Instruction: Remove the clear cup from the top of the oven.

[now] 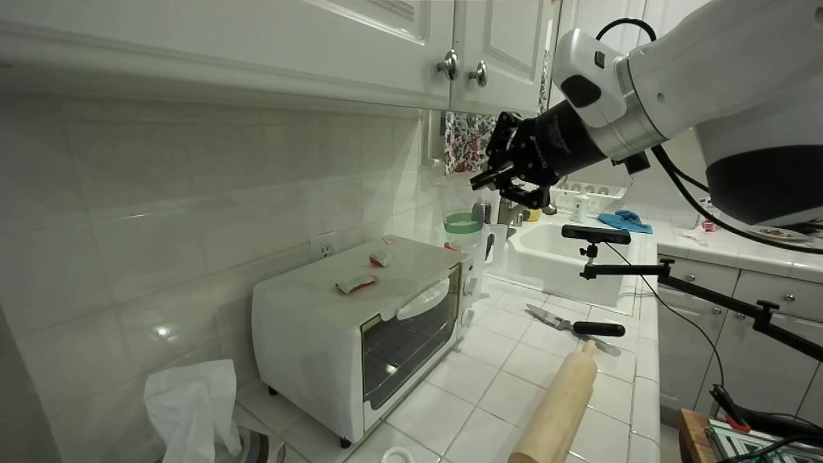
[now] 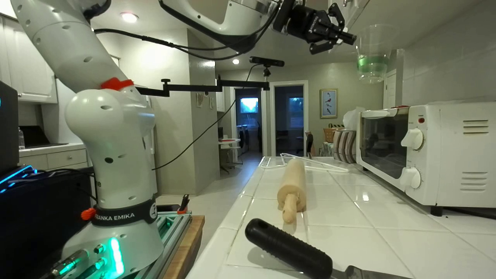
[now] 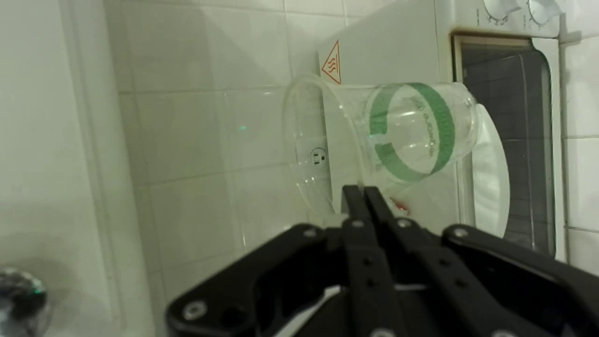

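The clear cup (image 1: 463, 222) has a green band and hangs upright in the air, its mouth upward. It also shows in an exterior view (image 2: 372, 64) above the height of the oven top and in the wrist view (image 3: 412, 133). My gripper (image 3: 361, 191) is shut on the cup's rim; its fingers almost touch with the thin wall between them. The gripper also shows in both exterior views (image 1: 479, 181) (image 2: 352, 40). The white oven (image 1: 308, 328) stands on the counter against the wall, with its dark glass door closed (image 2: 383, 143). The cup is apart from the oven top.
Two small packets (image 1: 355, 284) (image 1: 380, 259) lie on the oven top. A rolling pin (image 1: 559, 405) and a black-handled tool (image 1: 598, 328) lie on the tiled counter. The sink (image 1: 546, 257) is beyond the oven. Upper cabinets (image 1: 386, 71) hang close above. A camera arm (image 1: 707, 292) crosses in front.
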Robot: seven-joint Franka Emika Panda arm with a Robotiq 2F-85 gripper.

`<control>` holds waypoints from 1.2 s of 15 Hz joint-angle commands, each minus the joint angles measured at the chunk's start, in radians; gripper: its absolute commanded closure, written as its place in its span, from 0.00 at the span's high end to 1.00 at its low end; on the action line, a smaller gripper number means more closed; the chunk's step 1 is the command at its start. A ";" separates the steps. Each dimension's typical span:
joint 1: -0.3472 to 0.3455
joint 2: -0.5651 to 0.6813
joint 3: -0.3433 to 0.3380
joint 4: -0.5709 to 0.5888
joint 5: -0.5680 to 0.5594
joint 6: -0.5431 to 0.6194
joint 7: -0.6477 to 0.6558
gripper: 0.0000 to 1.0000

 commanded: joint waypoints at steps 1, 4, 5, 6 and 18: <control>-0.021 0.007 0.022 0.021 -0.032 -0.028 0.020 0.01; -0.009 -0.029 0.067 -0.029 -0.044 -0.096 0.063 0.01; 0.000 -0.039 0.083 -0.047 -0.038 -0.115 0.088 0.01; 0.011 -0.046 0.099 -0.061 -0.029 -0.137 0.110 0.01; 0.037 -0.166 0.185 -0.361 -0.118 -0.273 0.617 0.01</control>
